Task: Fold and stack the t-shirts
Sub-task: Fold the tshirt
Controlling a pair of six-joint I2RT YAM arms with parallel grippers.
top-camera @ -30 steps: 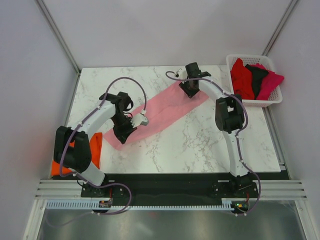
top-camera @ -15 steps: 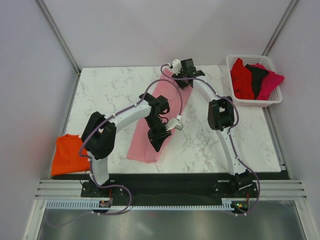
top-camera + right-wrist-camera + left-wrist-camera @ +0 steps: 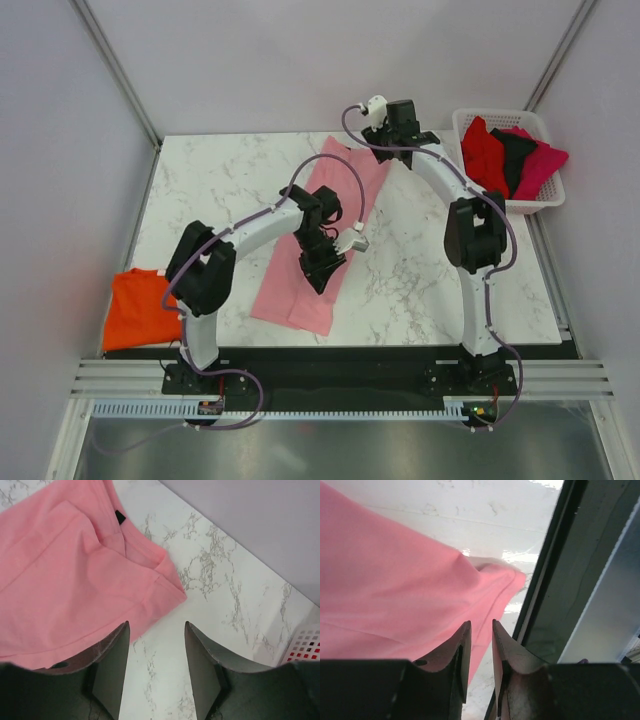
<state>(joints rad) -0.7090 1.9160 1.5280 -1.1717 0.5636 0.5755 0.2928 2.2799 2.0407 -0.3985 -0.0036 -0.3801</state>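
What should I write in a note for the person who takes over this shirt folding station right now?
Left gripper: slightly open, empty, over the pink shirt near its lower end.
Right gripper: open, empty, over the shirt's collar end.
Pink shirt: a long narrow strip on the table, folded lengthwise.
Orange shirt: at the near left corner, seemingly folded.
Red shirt, black shirt, magenta shirt: in the basket, unfolded.
Left: fold the pink strip shorter, stack it, then do the basket shirts.

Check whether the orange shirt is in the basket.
No, the orange shirt lies by the table's near left corner, away from the basket.
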